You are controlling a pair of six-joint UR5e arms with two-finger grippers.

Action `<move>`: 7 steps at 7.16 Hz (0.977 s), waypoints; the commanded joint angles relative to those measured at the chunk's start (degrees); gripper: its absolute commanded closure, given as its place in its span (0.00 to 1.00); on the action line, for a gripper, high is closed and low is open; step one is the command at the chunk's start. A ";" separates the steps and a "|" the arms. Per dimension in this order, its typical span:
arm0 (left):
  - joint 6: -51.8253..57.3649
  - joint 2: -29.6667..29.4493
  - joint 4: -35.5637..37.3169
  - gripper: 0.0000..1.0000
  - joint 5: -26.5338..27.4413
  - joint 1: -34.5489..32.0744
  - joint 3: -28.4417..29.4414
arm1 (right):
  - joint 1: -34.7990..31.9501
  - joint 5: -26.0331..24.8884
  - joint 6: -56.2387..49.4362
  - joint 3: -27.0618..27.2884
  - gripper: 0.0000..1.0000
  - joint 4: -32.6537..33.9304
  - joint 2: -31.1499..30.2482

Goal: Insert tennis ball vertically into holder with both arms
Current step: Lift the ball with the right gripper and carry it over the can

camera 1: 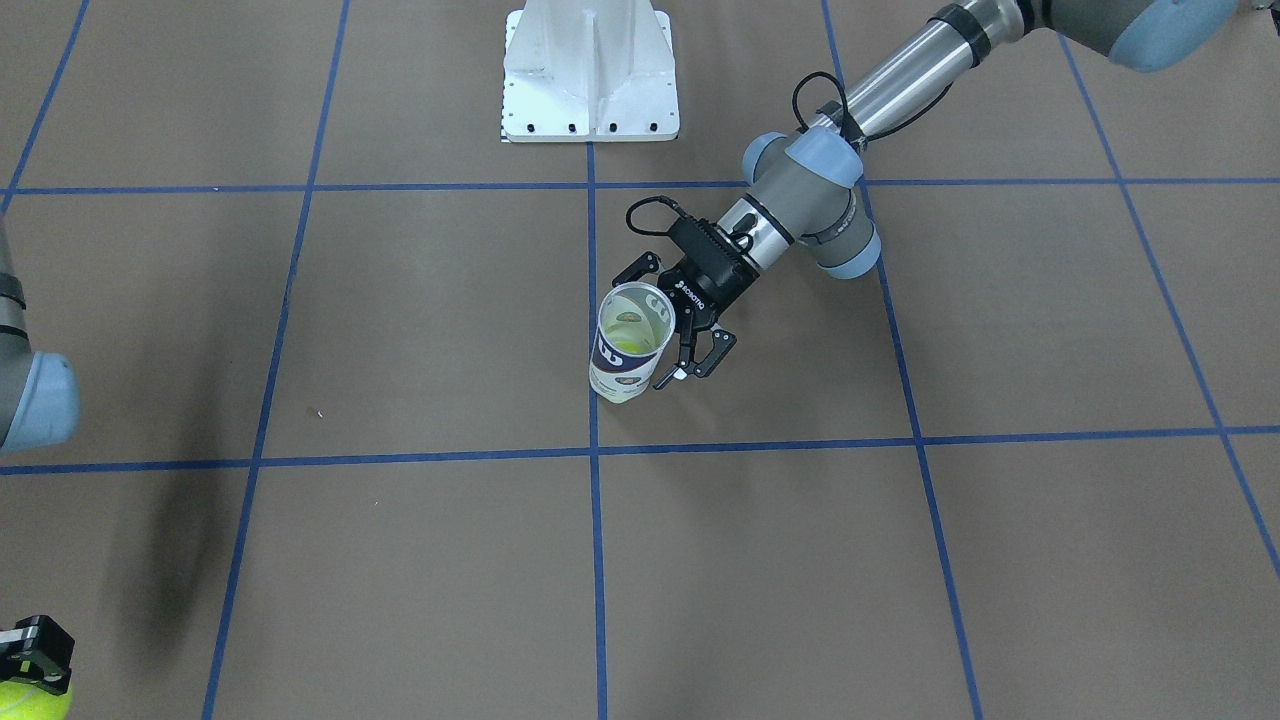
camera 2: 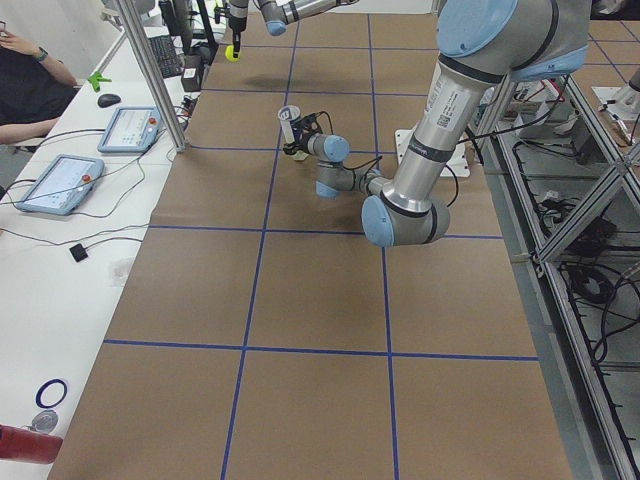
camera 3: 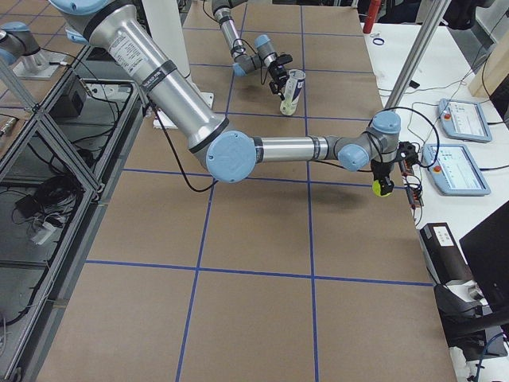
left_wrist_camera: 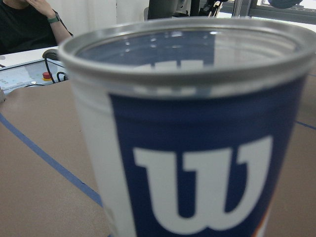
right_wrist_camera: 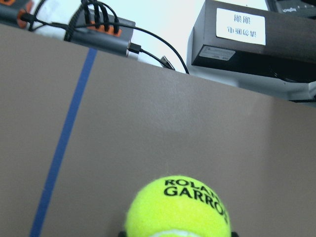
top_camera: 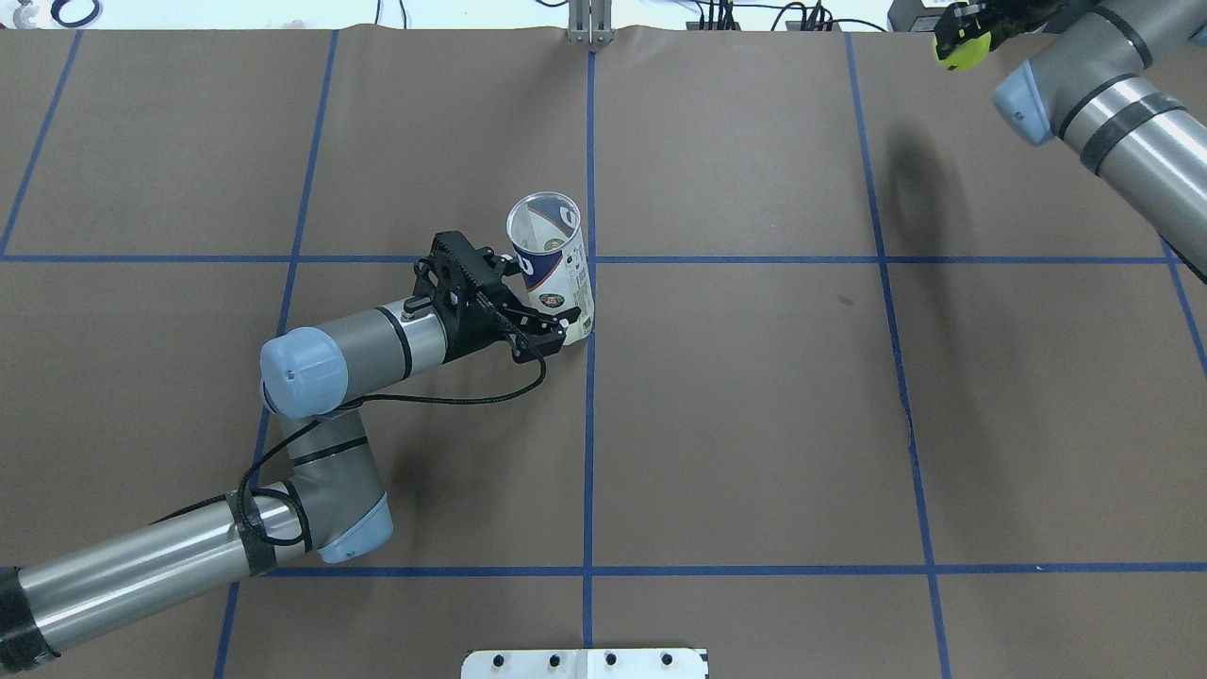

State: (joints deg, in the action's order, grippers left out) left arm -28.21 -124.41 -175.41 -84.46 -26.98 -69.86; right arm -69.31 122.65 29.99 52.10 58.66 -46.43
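Note:
The holder [camera 1: 630, 345] is a clear can with a white and navy "W" label. It stands upright near the table's middle, open end up, and something yellow-green shows inside it. It also shows in the overhead view [top_camera: 550, 259] and fills the left wrist view [left_wrist_camera: 197, 148]. My left gripper [top_camera: 542, 294] is open around the holder's lower part, one finger on each side. My right gripper [top_camera: 964, 33] is shut on a yellow tennis ball [top_camera: 960, 49] and holds it above the far right corner of the table. The ball also shows in the right wrist view [right_wrist_camera: 177, 210] and the front view [camera 1: 30, 700].
The white pedestal base [camera 1: 590, 70] stands at the robot's side of the table. Blue tape lines [top_camera: 589, 424] cross the brown table cover. Beyond the far edge are a black box [right_wrist_camera: 252, 39], cables [right_wrist_camera: 98, 29] and tablets [camera 3: 461, 119]. A person [camera 2: 30, 80] sits there.

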 commanded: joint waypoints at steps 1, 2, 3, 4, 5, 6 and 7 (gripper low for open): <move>0.00 0.39 -0.02 0.01 0.00 0.00 -1.67 | 0.23 3.38 6.65 11.65 1.00 8.17 0.29; 0.00 0.40 0.07 0.01 -0.09 0.09 -1.94 | 0.32 3.99 6.83 14.32 1.00 10.84 0.29; 0.00 0.31 0.07 0.01 0.00 0.26 -1.95 | 0.32 4.95 7.97 15.13 1.00 11.04 0.29; 0.00 -0.13 0.16 0.01 0.00 0.35 -1.95 | 0.75 5.66 9.89 16.88 1.00 11.13 0.20; 0.00 -0.22 0.25 0.01 0.00 0.35 -1.95 | 2.50 6.45 14.87 20.20 1.00 11.30 0.20; 0.00 -0.22 0.25 0.01 0.00 0.35 -1.95 | 4.86 6.37 20.49 23.28 1.00 11.31 0.20; 0.00 -0.22 0.25 0.01 0.00 0.52 -1.86 | 6.63 6.37 23.85 26.01 1.00 11.39 0.29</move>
State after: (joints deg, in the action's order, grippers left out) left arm -28.21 -124.59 -175.18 -84.46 -26.58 -71.79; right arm -65.06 128.91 48.68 74.48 69.94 -46.21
